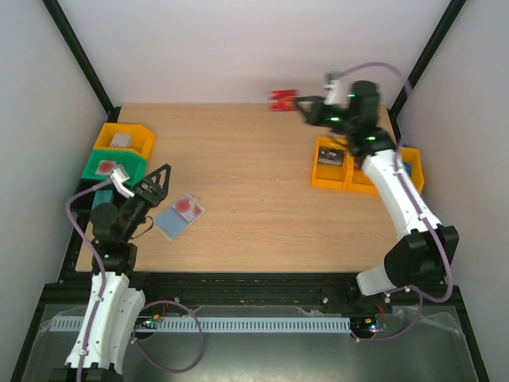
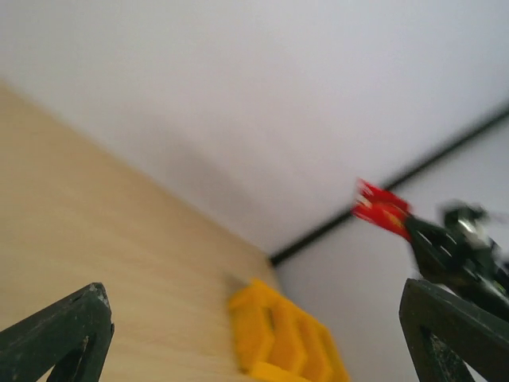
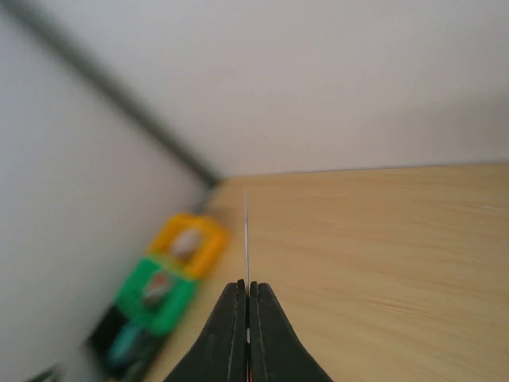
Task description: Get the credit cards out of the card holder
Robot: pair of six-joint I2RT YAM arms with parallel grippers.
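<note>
Top external: right gripper (image 1: 297, 103) pinches red credit card (image 1: 281, 100) far beyond card holder (image 1: 171, 224); left gripper (image 1: 158, 178) spread beside it. Next, probably, set the card down.

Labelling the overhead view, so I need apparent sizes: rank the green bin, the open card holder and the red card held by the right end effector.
1. green bin, only narrowly ahead
2. card holder
3. red card, clearly smallest
</note>
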